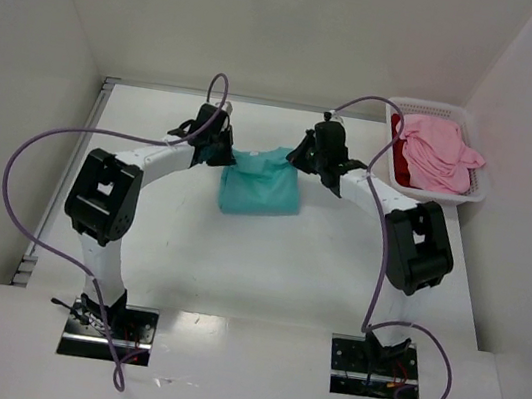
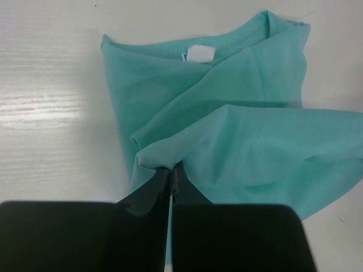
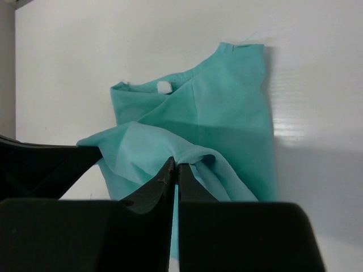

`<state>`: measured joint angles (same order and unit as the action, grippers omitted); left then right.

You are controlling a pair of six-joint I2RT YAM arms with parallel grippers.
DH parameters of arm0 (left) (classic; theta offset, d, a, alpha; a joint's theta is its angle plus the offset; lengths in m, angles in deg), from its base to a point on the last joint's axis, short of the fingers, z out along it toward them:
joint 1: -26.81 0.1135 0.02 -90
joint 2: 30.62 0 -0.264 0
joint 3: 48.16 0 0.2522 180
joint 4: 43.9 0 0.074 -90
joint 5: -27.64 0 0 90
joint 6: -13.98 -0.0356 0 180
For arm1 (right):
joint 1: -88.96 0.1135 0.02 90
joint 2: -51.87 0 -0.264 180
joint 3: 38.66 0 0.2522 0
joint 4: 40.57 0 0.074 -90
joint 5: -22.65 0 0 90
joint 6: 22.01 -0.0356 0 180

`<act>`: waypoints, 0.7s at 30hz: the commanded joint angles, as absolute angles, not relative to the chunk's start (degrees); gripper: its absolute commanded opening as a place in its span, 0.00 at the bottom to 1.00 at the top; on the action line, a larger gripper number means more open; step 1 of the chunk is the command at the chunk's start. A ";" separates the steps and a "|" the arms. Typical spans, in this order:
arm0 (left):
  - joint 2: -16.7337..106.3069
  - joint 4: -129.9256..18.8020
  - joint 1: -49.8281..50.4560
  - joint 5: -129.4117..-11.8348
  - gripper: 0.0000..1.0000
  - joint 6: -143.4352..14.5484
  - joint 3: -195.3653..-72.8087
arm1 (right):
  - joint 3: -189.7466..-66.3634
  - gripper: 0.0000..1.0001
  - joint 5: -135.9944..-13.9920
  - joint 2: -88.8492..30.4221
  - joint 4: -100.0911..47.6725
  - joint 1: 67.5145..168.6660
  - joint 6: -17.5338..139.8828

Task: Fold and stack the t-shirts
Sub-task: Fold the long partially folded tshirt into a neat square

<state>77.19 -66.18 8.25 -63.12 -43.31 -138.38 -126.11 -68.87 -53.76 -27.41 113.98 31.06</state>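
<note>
holding teal t-shirt (image 1: 260,194) mid-table by its raised folded-over edge: your left gripper (image 1: 221,152) and right gripper (image 1: 303,160) each pinched shut on one corner, equally near. collar lies free at the far side, so fold likely goes that way. pink t-shirt (image 1: 441,151) in basket (image 1: 479,198), far right

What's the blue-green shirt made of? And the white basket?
The teal shirt looks like soft, thin, matte knit cloth, maybe cotton: it drapes, wrinkles, and has a stitched collar. The white basket is probably hard plastic, with a slotted wall.
</note>
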 commanded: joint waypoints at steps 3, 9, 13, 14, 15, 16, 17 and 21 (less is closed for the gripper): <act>82.14 -63.38 10.47 -65.44 0.00 -45.09 -143.56 | -131.16 0.03 -67.26 -58.08 -31.20 112.17 32.31; 84.69 -62.07 13.54 -67.28 0.04 -45.61 -145.32 | -133.80 0.03 -67.26 -62.92 -32.34 111.64 32.31; 87.23 -61.53 14.77 -69.04 0.11 -46.75 -147.69 | -135.13 0.03 -66.74 -65.29 -32.96 111.64 32.31; 87.94 -61.53 15.38 -69.04 0.13 -46.76 -148.57 | -136.43 0.03 -66.74 -66.68 -32.96 111.12 32.31; 87.94 -61.53 15.39 -70.00 0.16 -47.28 -149.10 | -136.44 0.03 -66.74 -66.70 -32.96 111.11 32.31; 88.73 -61.53 15.91 -70.53 0.18 -47.28 -149.71 | -137.23 0.03 -66.74 -67.39 -32.96 110.59 32.31; 88.74 -62.23 15.91 -71.06 0.18 -47.28 -150.85 | -137.76 0.03 -67.35 -67.40 -32.96 110.58 32.31; 87.42 -62.24 15.92 -71.06 0.00 -47.90 -150.86 | -138.47 0.00 -67.35 -66.70 -32.96 110.58 32.31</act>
<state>88.47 -63.69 15.48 -70.22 -46.07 -148.57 -135.38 -68.65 -67.22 -29.83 111.44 31.28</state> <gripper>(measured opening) 0.021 0.012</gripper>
